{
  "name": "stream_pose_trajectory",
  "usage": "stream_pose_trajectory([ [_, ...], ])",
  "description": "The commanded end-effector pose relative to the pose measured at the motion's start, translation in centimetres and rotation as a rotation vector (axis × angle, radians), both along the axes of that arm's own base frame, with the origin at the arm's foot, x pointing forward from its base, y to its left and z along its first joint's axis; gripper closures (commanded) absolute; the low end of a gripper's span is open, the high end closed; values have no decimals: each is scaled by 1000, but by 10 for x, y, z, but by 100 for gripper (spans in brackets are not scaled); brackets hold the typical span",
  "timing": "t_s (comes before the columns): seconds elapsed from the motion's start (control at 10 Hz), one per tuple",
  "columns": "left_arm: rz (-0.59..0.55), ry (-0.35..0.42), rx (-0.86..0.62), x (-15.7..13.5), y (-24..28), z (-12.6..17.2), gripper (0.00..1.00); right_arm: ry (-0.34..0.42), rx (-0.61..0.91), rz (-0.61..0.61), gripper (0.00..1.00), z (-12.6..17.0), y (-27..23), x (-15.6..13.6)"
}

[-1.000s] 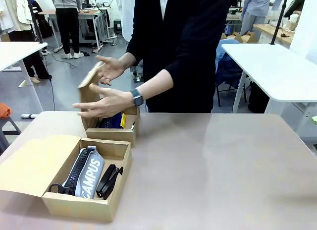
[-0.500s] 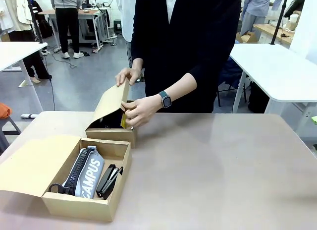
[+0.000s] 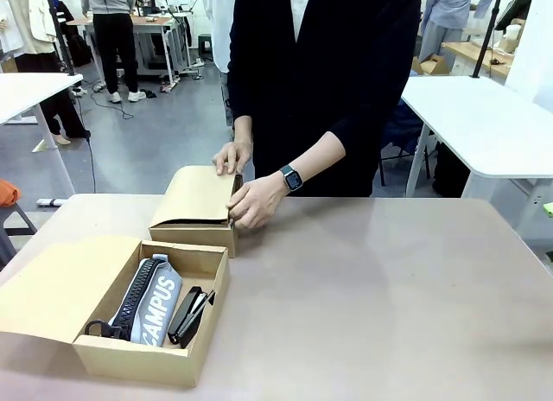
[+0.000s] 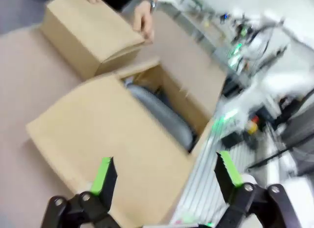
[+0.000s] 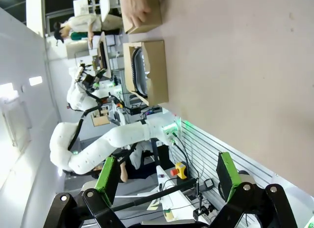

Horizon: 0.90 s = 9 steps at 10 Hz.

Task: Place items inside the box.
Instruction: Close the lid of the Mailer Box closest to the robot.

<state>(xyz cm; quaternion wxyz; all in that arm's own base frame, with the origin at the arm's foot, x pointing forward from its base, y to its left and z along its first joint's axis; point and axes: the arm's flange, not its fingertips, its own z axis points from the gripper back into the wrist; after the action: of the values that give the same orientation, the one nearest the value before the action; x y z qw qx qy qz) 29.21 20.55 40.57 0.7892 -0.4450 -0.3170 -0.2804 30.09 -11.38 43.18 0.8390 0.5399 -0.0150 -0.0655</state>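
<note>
So the near box (image 3: 130,349) sits at the near left of the table (image 3: 389,289) with its lid flap laid open out to the left. Inside it the grey pencil case (image 3: 154,302) marked CAMPUS lies with its long axis running roughly near-to-far, tipped a little to the right at the far end, and the black stapler (image 3: 192,315) lies right beside it on the right, parallel, touching or nearly so. Just beyond, touching the near box's far wall, is the far box (image 3: 197,213), and the person's two hands are on it: one hand (image 3: 257,200) at its right front corner, the other hand (image 3: 232,155) on the far edge, with the lid folded down nearly flat. Can't see what's in that one.

Robot side: the left gripper (image 4: 167,176) hovers above the near box's open flap, jaws spread wide with nothing between them, and the grey case lies ahead of its fingers, inside the box. The right gripper (image 5: 167,176) is also wide open and empty, well apart from both boxes, off to the right. My read is the left arm is much nearer, so anything still to do at the near box looks like its job.
</note>
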Motion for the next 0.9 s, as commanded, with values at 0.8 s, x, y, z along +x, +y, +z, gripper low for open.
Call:
stream_pose_trajectory([
  [0.8,9,-613,673,55,53,-36,0,-6,-6,14,0,1,-3,-2],
])
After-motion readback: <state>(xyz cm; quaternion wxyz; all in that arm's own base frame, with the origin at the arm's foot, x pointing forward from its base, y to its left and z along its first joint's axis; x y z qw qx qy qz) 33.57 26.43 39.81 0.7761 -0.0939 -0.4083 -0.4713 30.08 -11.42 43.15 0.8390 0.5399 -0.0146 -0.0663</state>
